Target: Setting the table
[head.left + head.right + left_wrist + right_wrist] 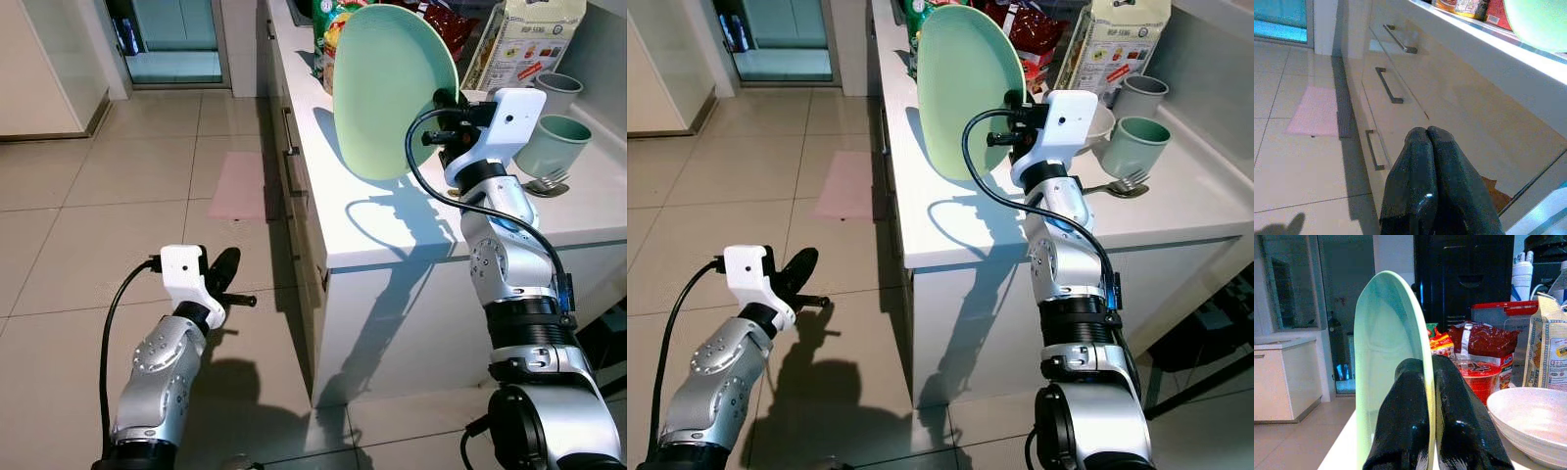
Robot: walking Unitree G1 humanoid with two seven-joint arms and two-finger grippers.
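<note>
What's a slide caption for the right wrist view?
Right gripper pinches the rim of an upright mint plate beside a white bowl.

The green plate (392,88) held upright over the counter (392,220) hides most of the snack packets (1484,340) at the counter's back edge; their labels are too small to read. The white bowl (1535,423) is cut off by the right wrist picture's edge. The fork (547,184) near the counter's right edge lies partly behind the right arm. The cup (552,144) interiors cannot be made out.
</note>
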